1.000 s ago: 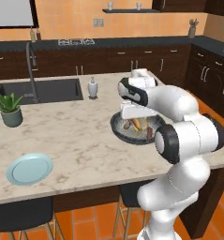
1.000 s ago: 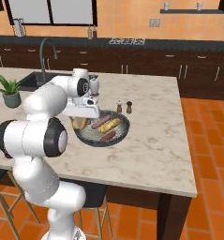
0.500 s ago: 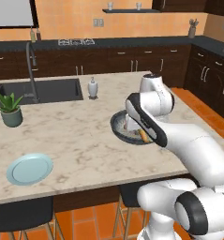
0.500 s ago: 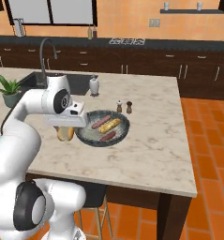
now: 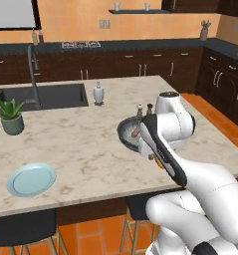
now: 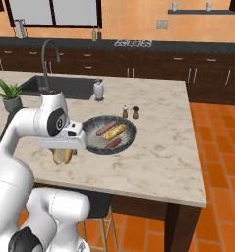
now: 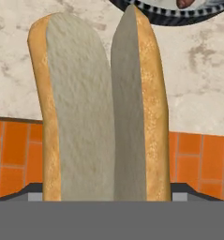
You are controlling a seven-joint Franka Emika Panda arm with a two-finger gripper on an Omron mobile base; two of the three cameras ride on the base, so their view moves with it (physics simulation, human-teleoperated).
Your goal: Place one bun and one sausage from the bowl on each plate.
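My gripper (image 6: pixel 63 151) is shut on a golden-tan bun (image 6: pixel 63 157) and holds it over the counter's front edge, just left of the dark grey bowl (image 6: pixel 132 131). In the hand view the split bun (image 7: pixel 94 112) stands upright close to the camera and hides the fingertips. Another bun (image 6: pixel 114 131) and two reddish-brown sausages (image 6: pixel 105 129) (image 6: pixel 114 143) lie in the bowl. The pale blue plate (image 5: pixel 32 179) rests near the front left of the counter, far from the gripper. The navy plate is out of view.
Salt and pepper shakers (image 6: pixel 130 112) stand just behind the bowl. A soap dispenser (image 6: pixel 98 90), sink (image 6: pixel 65 86) and potted plant (image 6: pixel 11 96) sit at the back left. My own arm (image 5: pixel 165 149) covers part of the bowl in the left base view.
The arm has swung out from over the bowl, carrying the bun left and toward the counter's front edge. The elbow has dropped low.
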